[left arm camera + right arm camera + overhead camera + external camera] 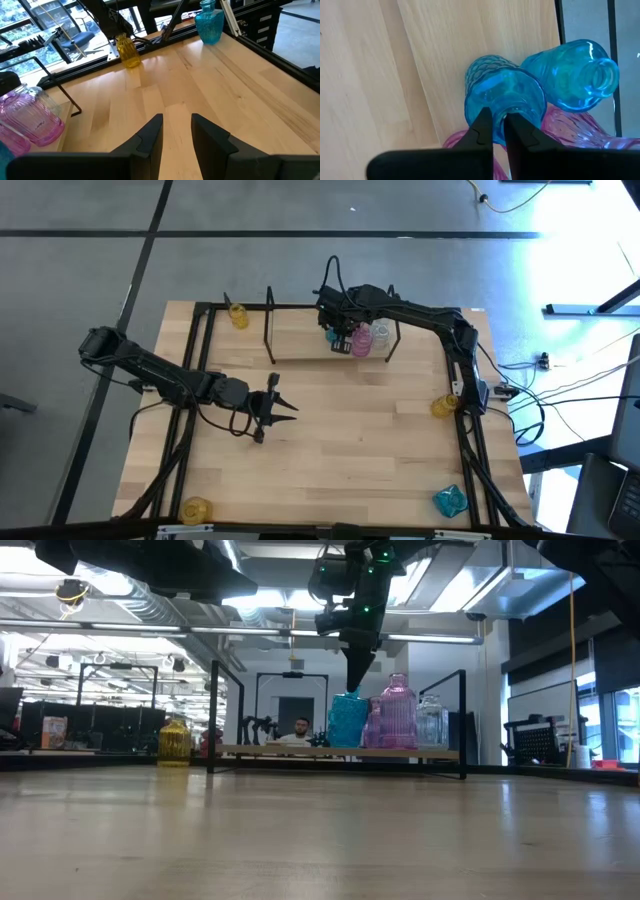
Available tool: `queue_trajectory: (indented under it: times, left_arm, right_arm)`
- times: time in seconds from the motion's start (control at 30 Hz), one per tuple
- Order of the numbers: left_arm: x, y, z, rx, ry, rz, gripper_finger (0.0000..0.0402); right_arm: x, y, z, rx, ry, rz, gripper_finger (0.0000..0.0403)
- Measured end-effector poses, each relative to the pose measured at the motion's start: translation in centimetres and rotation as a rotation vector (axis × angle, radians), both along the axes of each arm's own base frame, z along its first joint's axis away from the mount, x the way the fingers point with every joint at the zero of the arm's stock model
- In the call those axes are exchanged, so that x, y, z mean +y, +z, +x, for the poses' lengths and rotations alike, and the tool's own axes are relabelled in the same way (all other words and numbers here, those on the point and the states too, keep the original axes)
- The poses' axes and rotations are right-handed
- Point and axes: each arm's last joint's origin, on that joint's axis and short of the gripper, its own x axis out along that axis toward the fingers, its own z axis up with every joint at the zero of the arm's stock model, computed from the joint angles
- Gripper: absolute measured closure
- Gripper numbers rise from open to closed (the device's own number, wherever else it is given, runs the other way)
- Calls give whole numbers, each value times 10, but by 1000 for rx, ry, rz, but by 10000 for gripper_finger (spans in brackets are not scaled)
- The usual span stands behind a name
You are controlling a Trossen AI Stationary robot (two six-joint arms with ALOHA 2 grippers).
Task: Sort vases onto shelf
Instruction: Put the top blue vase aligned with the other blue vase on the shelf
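Overhead, right gripper [499, 127] fingers pinch the blue vase [502, 95] rim.

A teal-blue vase [502, 92] with a dimpled texture is showing beside a smoother blue vase [575, 75]. A ribbed pink vase [396, 712] and a clear vase [432, 720] are glinting nearby. Yellow vases [238, 316] are dotting the pale wood tabletop [340, 440].

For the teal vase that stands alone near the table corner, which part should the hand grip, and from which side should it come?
Grip the slim neck of the teal vase, coming straight down from above. It stands upright and its body is wider than its neck. The black rail runs close beside it, so a sideways approach looks tight.
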Motion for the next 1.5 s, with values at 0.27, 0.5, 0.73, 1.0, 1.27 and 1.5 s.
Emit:
queue_trajectory:
  times: [0.27, 0.5, 0.73, 1.0, 1.27, 1.5]
  left_arm:
    - [0, 0, 0, -2, 1, -5, 308]
    - [0, 0, 0, -1, 7, -24, 308]
    - [0, 0, 0, -1, 7, -24, 308]
    - [0, 0, 0, -1, 7, -24, 308]
    - [0, 0, 0, -1, 7, -24, 308]
    - [0, 0, 0, -1, 7, -24, 308]
  right_arm:
    - [-4, 0, -1, -5, -8, -2, 393]
    - [-7, -5, -2, 17, -23, -34, 393]
    - [-8, -7, -1, 9, -12, -48, 393]
    - [-7, -7, -1, 5, -14, -39, 389]
    - [-8, -6, 0, -7, -34, -43, 318]
    - [-9, -6, 0, 2, -49, -82, 281]
